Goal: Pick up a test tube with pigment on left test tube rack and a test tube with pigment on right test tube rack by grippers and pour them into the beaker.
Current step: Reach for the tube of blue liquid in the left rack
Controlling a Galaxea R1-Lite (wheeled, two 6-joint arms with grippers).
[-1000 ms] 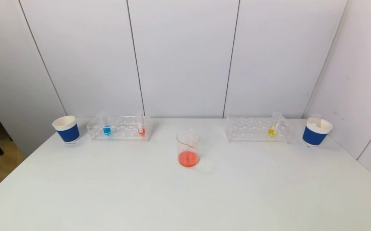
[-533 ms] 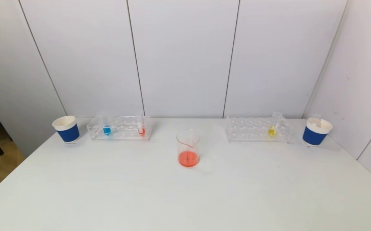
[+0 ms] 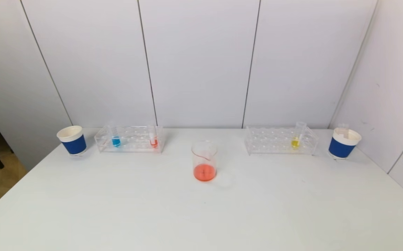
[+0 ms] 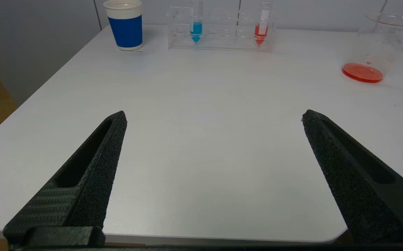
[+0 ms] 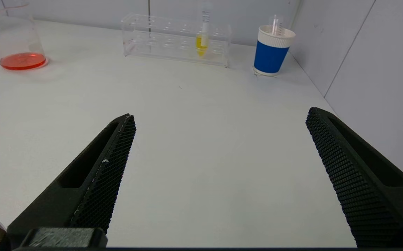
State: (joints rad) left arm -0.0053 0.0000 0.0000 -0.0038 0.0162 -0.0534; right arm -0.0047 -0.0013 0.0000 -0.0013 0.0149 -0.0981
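Neither arm shows in the head view. Left gripper (image 4: 213, 116), black with textured wedge-shaped fingers (image 4: 97, 164): jaws spread wide, nothing between them, hovering low over the near edge of the surface. Right gripper (image 5: 220, 116), black with mesh-patterned wedge fingers (image 5: 344, 167): same pose, jaws wide apart, holding nothing.

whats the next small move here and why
Probably reach the left pincer forward toward the red tube in the left rack: both pincers are open, holding nothing, at the table's near edge, and the yellow tube also sits untouched in its rack.
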